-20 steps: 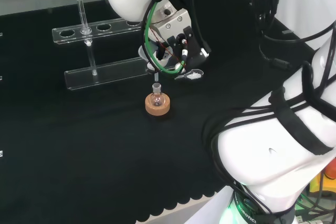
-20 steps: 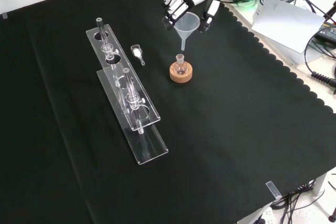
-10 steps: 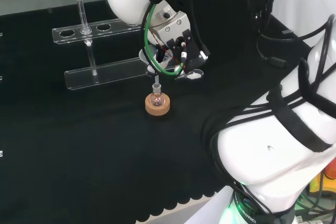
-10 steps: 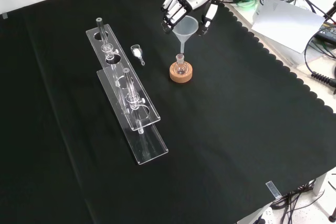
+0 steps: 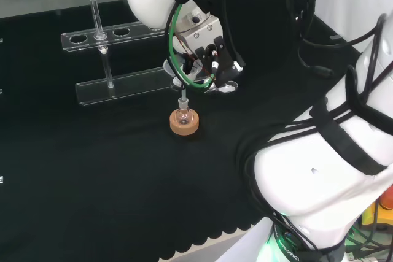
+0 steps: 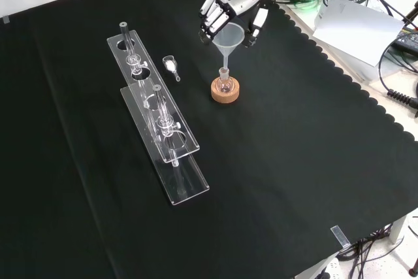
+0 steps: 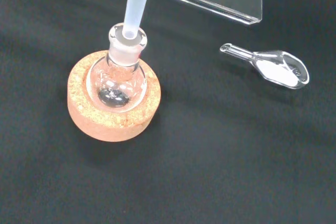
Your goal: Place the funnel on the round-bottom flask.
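Note:
A small clear round-bottom flask (image 7: 117, 80) sits upright in a cork ring (image 7: 113, 117) on the black cloth (image 6: 294, 161). A translucent plastic funnel (image 6: 228, 36) hangs directly over it, and its stem (image 7: 132, 8) reaches into the flask's mouth in the wrist view. The hand (image 6: 230, 6) is curled round the funnel's cone from above, fingers on one side and thumb on the other. In the head view the flask (image 5: 182, 113) and cork ring (image 5: 184, 125) lie just below the hand (image 5: 212, 59), and part of the funnel (image 5: 182, 88) is hidden by it.
A clear scoop (image 7: 273, 68) with white powder lies on the cloth near the cork ring. One clear two-level rack with glass tubes stands to the left in the front view. The arm's white links (image 5: 331, 164) take up the right of the head view.
The hand has come down with the funnel; its stem, which hung above the flask's mouth a second ago, now sits in the neck. Flask and cork ring have not moved.

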You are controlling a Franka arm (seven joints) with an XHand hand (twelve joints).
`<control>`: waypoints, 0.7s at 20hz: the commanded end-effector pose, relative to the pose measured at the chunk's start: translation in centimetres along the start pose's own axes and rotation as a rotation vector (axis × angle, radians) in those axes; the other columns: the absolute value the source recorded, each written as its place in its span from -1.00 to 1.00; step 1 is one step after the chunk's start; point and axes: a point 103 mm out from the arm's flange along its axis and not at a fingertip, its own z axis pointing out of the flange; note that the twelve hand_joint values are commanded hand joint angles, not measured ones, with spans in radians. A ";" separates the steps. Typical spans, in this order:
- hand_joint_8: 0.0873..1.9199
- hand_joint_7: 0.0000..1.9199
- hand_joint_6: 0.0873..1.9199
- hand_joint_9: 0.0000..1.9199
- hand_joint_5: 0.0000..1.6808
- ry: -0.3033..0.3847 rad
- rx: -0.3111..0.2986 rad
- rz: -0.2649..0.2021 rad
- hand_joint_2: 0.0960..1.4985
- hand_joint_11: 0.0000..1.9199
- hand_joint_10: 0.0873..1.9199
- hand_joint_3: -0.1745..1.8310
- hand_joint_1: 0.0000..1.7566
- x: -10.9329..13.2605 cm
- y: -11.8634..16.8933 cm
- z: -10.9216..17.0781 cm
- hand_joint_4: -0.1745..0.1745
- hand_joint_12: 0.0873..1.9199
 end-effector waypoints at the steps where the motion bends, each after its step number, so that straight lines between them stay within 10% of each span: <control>1: -0.40 -0.35 -0.25 0.00 -0.07 0.008 -0.012 0.002 0.51 -0.30 -0.64 -1.00 0.01 -0.3 0.4 0.0 0.05 0.25; 14: -0.40 -0.35 -0.25 0.00 -0.06 0.016 0.002 -0.001 0.52 -0.30 -0.64 -1.00 0.01 -0.4 1.2 1.3 0.05 0.25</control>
